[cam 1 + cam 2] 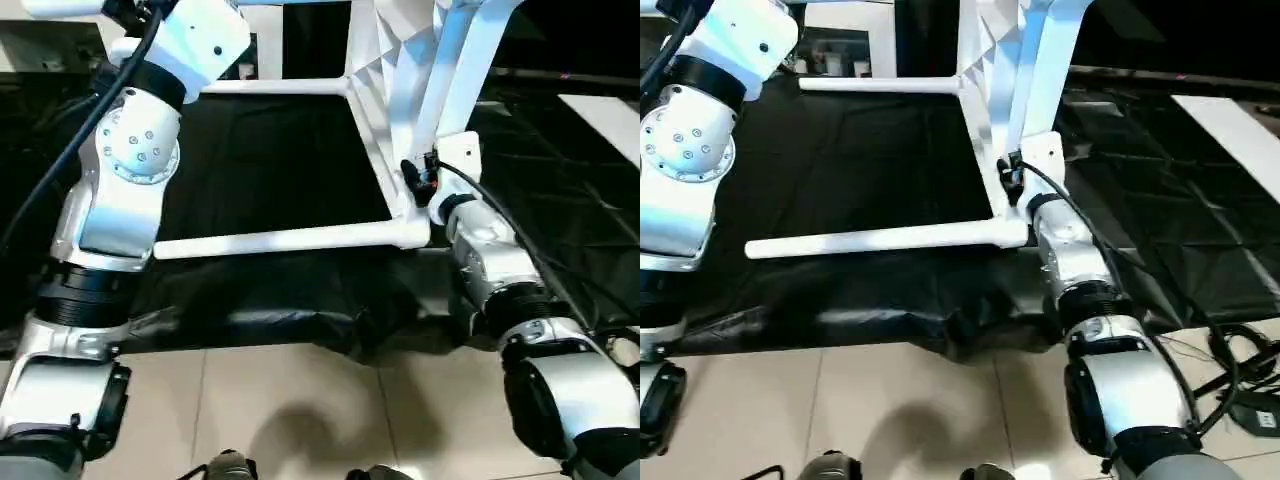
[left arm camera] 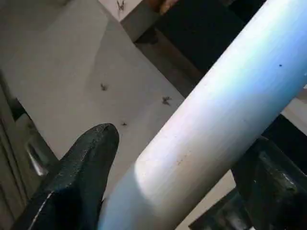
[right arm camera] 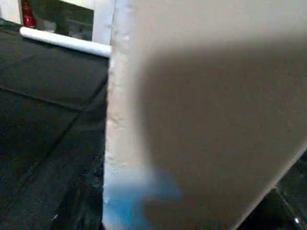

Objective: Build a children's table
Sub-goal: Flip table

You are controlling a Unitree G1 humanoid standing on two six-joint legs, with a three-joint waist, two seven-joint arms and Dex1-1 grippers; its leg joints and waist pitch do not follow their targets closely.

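Left gripper [image 2: 187, 148]: my left wrist camera shows it open, one black finger [image 2: 81, 177] on each side of a white tubular leg [image 2: 216, 115]; the tip of that finger stands clear of the tube.
Right gripper [image 1: 418, 182]: from the head camera I see it at about 1 o'clock, right against the lower rim of the upended table top, just above the corner socket; I cannot tell whether it is clamped or loose.
Black cloth [image 1: 280, 160]: covers the work surface from 9 o'clock across to 3 o'clock, with its front hem bunched at 6 o'clock.
Tiled floor [image 1: 300, 400]: pale, along the 6 o'clock edge below the cloth.
Children's table [image 1: 390, 60]: I see the top standing on edge at 12 to 1 o'clock, ribbed underside facing 9 o'clock.
Near leg [image 1: 280, 240]: plugged into the lower corner socket, level, pointing toward 9 o'clock just over the cloth.
Far leg [image 1: 270, 87]: parallel to it, further back, also pointing toward 9 o'clock.
Upper leg [image 1: 478, 50]: a tube running level toward 9 o'clock at the top edge of my view.
Black cable [image 1: 500, 215]: runs along my right forearm.
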